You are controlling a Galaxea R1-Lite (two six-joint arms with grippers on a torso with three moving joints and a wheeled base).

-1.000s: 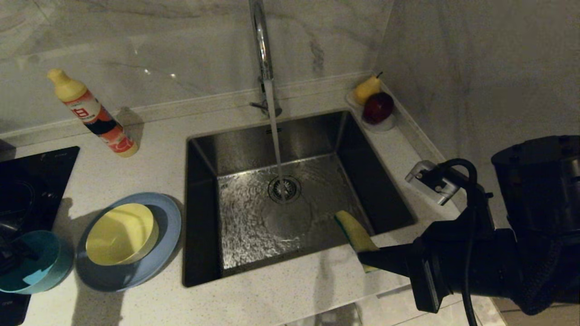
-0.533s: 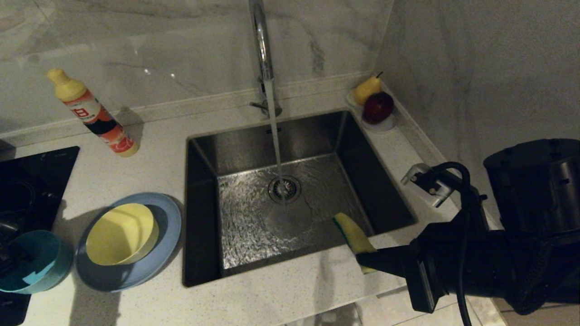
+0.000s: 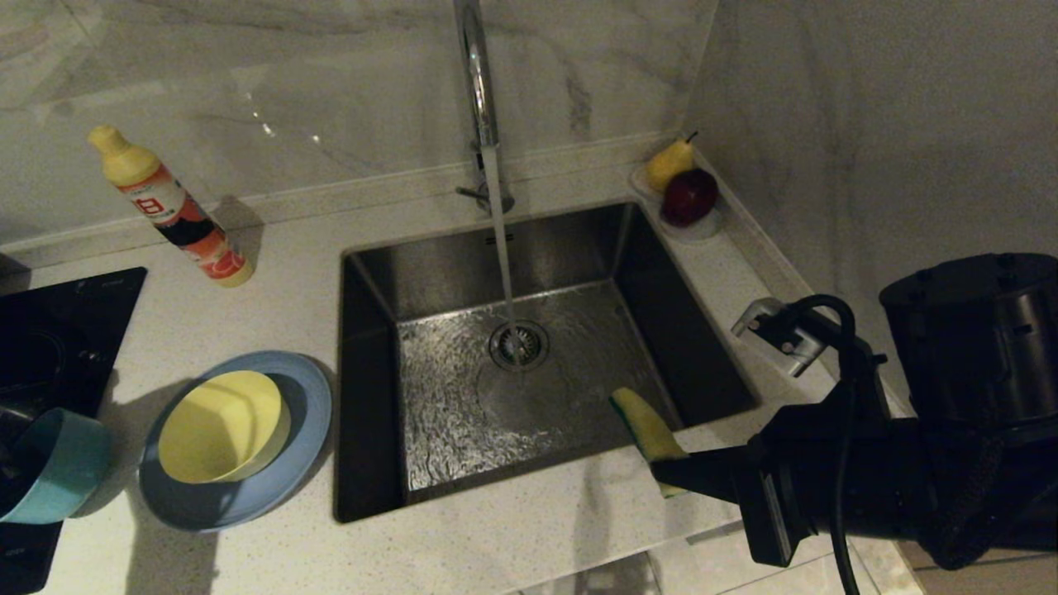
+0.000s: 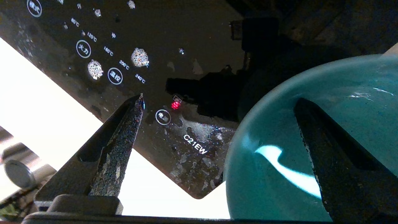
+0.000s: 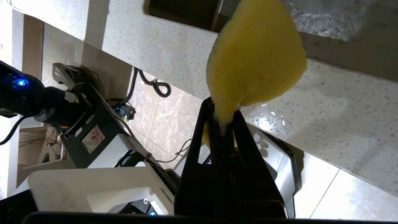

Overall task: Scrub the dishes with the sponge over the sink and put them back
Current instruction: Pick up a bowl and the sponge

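left tool straddling the teal bowl, right tool waiting with the sponge

the left tool (image 4: 217, 102) stands wide apart over the cooktop (image 4: 192, 46), one finger inside the tilted teal bowl (image 3: 50, 463) and one outside, apparently lined up to pinch its wall. the right tool (image 5: 222, 119) is pressed together on the sponge (image 3: 649, 430), poised at the sink (image 3: 372, 273) rim near the running tap (image 3: 475, 83), likely ready to scrub. the yellow bowl (image 3: 221, 426) sits in the plate (image 3: 306, 397) on the desk (image 3: 281, 248).

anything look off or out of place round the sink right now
The teal-blue bowl is tipped up on edge at the counter's left end, partly over the black cooktop, with one finger of the open left gripper inside it. The tap runs into an empty sink.
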